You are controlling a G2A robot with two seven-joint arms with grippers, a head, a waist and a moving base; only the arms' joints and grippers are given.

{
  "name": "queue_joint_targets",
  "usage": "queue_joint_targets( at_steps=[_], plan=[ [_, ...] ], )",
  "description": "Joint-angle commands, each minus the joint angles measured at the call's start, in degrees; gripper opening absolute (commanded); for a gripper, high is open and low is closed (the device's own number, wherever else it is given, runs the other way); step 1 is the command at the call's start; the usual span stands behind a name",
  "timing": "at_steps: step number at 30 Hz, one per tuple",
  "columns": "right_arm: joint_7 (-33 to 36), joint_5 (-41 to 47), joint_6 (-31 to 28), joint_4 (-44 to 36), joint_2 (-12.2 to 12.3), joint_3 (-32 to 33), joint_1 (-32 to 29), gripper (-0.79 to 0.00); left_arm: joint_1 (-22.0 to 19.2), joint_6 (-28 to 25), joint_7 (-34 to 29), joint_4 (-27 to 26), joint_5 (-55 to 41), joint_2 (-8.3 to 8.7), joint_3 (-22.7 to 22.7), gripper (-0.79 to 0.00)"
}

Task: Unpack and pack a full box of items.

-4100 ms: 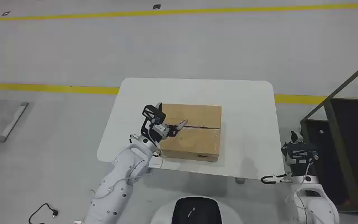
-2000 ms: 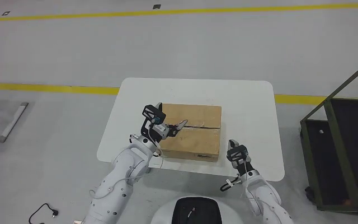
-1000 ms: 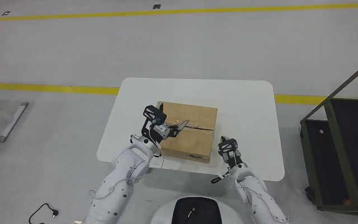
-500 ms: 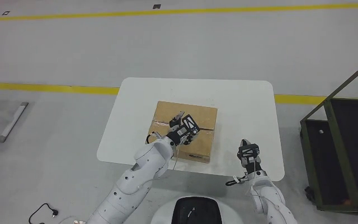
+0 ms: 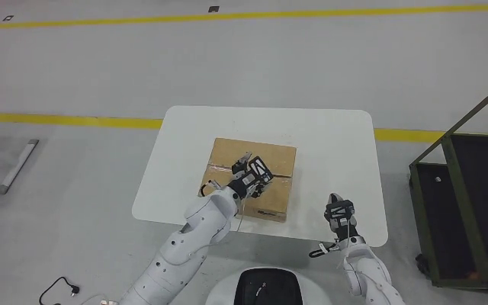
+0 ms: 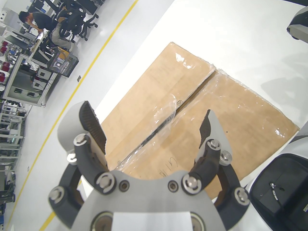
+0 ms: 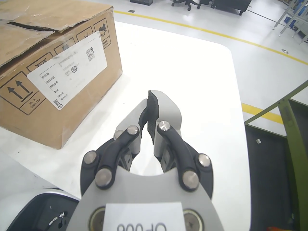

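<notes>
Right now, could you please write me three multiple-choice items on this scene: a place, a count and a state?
1. Relative to the cardboard box, the left end effector hangs: A beside it; B above its top; C behind it.
2. Boxes on the table: A one; B two; C three.
3. The right end effector is: A open; B shut on tape; C shut, empty.

Answers: 1 B, its wrist view looks down past its open fingers onto the taped seam. 2 A, the top view shows a single box. 3 C, its pads meet with nothing between.
</notes>
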Motion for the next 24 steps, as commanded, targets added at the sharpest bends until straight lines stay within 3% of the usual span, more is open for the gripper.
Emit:
queue_joint_targets(
  at_steps=[1, 5, 13, 22, 23, 24],
  plan=[
    [0.0, 0.5, -0.3, 0.1, 0.0, 0.2, 0.0, -0.785, -0.5, 0.6, 0.2, 0.7, -7.5, -0.64, 0.4, 0.0],
    [-0.4, 0.4, -0.6, 0.0, 0.1, 0.6, -0.5, -0.785, -3.1, 2.6, -0.1, 3.8, -5.4, -1.61, 3.3, 0.0],
    [-1.3, 0.7, -0.3, -0.7, 0.2, 1.3, -1.9, -0.785, -7.8, 7.3, -6.7, 10.8, -2.6, -3.62, 7.1, 0.0],
    [-1.7, 1.2, -0.1, -0.6, 0.1, 1.3, -2.1, -0.785, -8.8, 9.8, -9.2, 13.3, 0.3, -4.28, 6.8, 0.0],
    [-1.7, 1.2, 0.0, -0.6, 0.1, 1.3, -2.1, -0.785, -8.8, 9.9, -9.3, 13.3, 0.4, -4.29, 6.8, -0.018],
    [-1.7, 1.1, 0.0, -0.7, 0.1, 1.2, -2.1, -0.785, -8.7, 10.0, -9.3, 13.4, 0.8, -4.29, 6.6, -0.095]
  ],
)
